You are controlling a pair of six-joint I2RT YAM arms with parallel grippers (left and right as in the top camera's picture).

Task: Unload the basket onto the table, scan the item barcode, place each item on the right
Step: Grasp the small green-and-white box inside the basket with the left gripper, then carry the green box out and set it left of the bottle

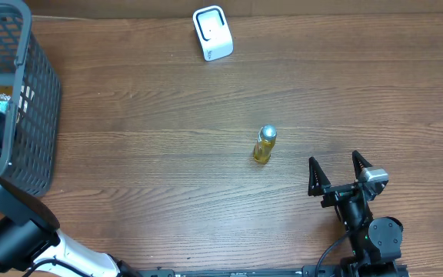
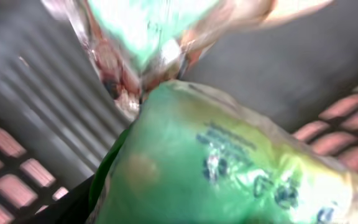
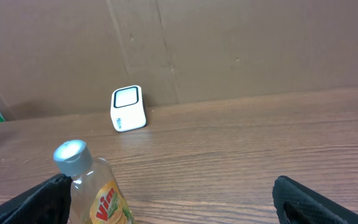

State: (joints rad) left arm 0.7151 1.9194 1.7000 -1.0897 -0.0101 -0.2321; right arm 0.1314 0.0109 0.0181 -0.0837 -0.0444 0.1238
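Overhead: left arm reaches into the basket (image 1: 46, 92) at the tabletop's left. A bottle (image 1: 264, 145) stands mid-tabletop with the scanner (image 1: 212, 32) at the far edge, and the right jaws are wide and empty near the bottle. Left wrist: a green packet (image 2: 229, 168) fills the blurred view inside the basket, and the left jaws most likely grip it. This is likely the pick, so hold the packet squarely, lift it clear of the wall and turn its barcode to the scanner. Right wrist: bottle upright, close ahead, untouched.

- At the left edge of the brown wooden table (image 1: 168, 185): a dark grey plastic mesh basket (image 1: 41, 85).
- Inside the basket: a crinkled green plastic packet (image 2: 229, 162).
- At the table's far edge, midway: a white box-shaped scanner (image 1: 212, 33).
- Mid-table, in front of the scanner and slightly right: an upright small yellow bottle with silver cap (image 1: 264, 145).
- Nearer still, right of the bottle, apart from it: the right gripper (image 1: 333, 158).
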